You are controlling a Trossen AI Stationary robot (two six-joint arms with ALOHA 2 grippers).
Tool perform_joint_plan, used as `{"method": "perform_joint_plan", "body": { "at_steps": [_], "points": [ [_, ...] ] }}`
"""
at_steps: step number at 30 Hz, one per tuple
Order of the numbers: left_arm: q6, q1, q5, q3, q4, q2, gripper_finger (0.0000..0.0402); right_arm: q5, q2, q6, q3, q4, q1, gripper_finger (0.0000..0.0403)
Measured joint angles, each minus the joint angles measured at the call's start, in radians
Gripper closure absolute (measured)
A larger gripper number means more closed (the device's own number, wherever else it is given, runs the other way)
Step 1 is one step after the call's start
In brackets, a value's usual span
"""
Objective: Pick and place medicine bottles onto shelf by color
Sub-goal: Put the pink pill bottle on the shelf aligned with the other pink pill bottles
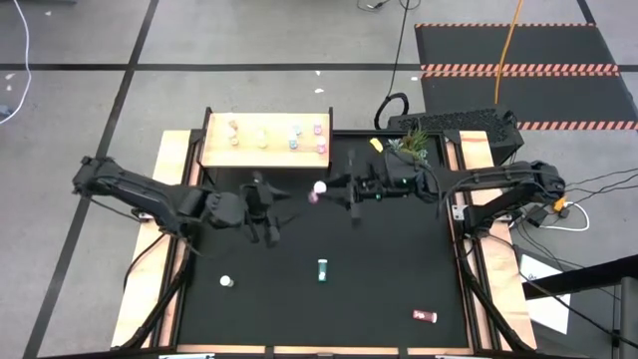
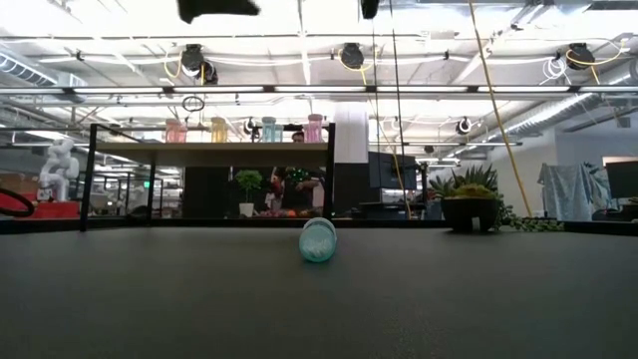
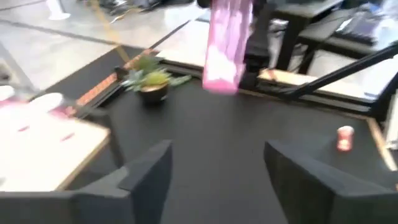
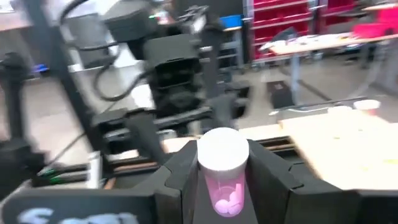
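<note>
A pink medicine bottle with a white cap hangs above the middle of the black table, with my right gripper shut on it. In the high view the bottle sits between the two arms. My left gripper stands open and empty just left of it, facing the bottle. The pale wooden shelf at the far left carries several bottles standing on their bases. A teal bottle lies on its side mid-table, and a red one lies near the front right. My right gripper pinches the pink bottle's body between its two fingers, just under the white cap. The fingers come in level from the table's right side. The bottle stands cap up, lifted clear of the table.
A small potted plant stands at the far right of the table. A small white-capped piece lies near the front left. Wooden side rails run along both sides. Open black tabletop lies between the teal and red bottles.
</note>
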State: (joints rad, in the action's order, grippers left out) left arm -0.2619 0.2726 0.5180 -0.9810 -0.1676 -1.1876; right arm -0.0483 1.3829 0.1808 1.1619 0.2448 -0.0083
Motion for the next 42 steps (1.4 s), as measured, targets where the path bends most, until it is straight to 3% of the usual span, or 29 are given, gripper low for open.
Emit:
{"method": "perform_joint_plan", "body": {
  "at_steps": [5, 7, 10, 14, 23, 29, 35, 42],
  "points": [
    [-0.008, -0.006, 0.012, 0.0, -0.156, 0.117, 0.0077, 0.025, 0.067, -0.011, 0.061, -0.048, -0.089, 0.0299],
    [-0.012, -0.006, 0.026, 0.0, -0.208, 0.152, 0.0059, 0.029, 0.129, -0.014, 0.123, -0.074, -0.112, 0.0299],
    [-0.025, -0.006, 0.071, 0.0, -0.288, 0.193, 0.0045, 0.12, 0.209, -0.03, 0.214, -0.144, -0.131, 0.0298],
    [-0.097, -0.006, 0.112, 0.0, -0.407, 0.236, 0.0048, 0.234, 0.27, -0.053, 0.236, -0.186, -0.158, 0.0298],
    [-0.238, -0.001, 0.11, 0.0, -0.633, 0.252, 0.0072, 0.208, 0.341, -0.097, 0.236, -0.253, -0.223, 0.0298],
    [-0.257, 0.003, 0.105, 0.0, -0.665, 0.252, 0.0083, 0.208, 0.31, -0.088, 0.149, -0.249, -0.252, 0.0298],
    [-0.214, 0.005, 0.104, 0.0, -0.668, 0.252, 0.0087, 0.205, 0.26, -0.065, 0.023, -0.066, -0.269, 0.0298],
    [-0.203, 0.005, 0.104, 0.0, -0.668, 0.252, 0.0085, 0.205, 0.261, -0.043, 0.011, -0.054, -0.291, 0.0298]
  ]
}}
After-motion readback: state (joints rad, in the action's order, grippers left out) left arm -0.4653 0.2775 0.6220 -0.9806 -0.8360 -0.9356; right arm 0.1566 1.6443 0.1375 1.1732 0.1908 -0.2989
